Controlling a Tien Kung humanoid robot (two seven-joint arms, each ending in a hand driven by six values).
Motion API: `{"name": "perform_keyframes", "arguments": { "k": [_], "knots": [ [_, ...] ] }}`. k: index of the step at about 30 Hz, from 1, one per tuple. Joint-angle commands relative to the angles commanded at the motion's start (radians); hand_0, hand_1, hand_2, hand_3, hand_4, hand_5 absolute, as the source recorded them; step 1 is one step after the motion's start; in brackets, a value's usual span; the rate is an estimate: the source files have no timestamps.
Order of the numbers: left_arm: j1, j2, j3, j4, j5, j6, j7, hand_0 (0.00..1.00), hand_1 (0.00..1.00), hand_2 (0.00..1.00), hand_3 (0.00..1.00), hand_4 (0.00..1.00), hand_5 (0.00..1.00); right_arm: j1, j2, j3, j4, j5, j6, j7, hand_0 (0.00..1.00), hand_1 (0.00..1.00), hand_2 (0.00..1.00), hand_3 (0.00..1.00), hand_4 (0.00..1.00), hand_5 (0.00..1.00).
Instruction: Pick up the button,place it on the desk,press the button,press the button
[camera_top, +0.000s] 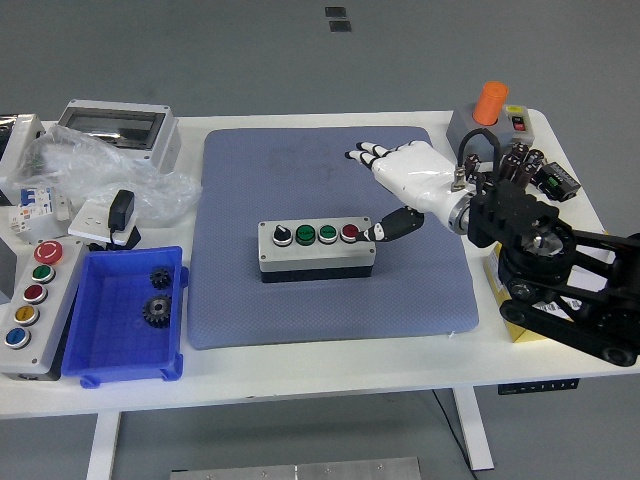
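One right hand (412, 178) hovers beside the button box (316, 249) on the blue mat (300, 310); fingers spread, holding nothing.

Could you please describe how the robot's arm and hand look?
Only the right arm shows. It is black, built of bulky jointed links with a round metallic joint face. The right hand is a glossy white shell with five fingers with black tips. A thin black cable loops above the wrist.
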Motion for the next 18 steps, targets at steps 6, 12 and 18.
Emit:
{"name": "perform_keyframes", "arguments": {
  "k": [6, 12, 18],
  "knots": [
    [-0.004, 0.002, 0.001, 0.000, 0.001, 0.000, 0.000, 0.619, 0.639, 0.586, 0.614, 0.615, 0.336, 0.014, -0.046, -0.001, 0.132, 0.126, 0.140, -0.110, 0.623, 0.633, 0.722, 0.998, 0.832, 0.329],
    [-0.004, 0.003, -0.003, 0.000, 0.006, 0.000, 0.002, 0.618, 0.639, 0.585, 0.616, 0.614, 0.335, 0.041, -0.027, -0.021, 0.170, 0.249, 0.232, -0.133, 0.480, 0.565, 0.443, 0.998, 0.441, 0.002],
    [-0.004, 0.002, -0.007, 0.000, 0.010, -0.001, 0.004, 0.619, 0.639, 0.585, 0.616, 0.614, 0.335, 0.055, 0.014, -0.070, 0.118, 0.291, 0.235, -0.130, 0.498, 0.558, 0.373, 0.998, 0.368, 0.002]
  ]
}}
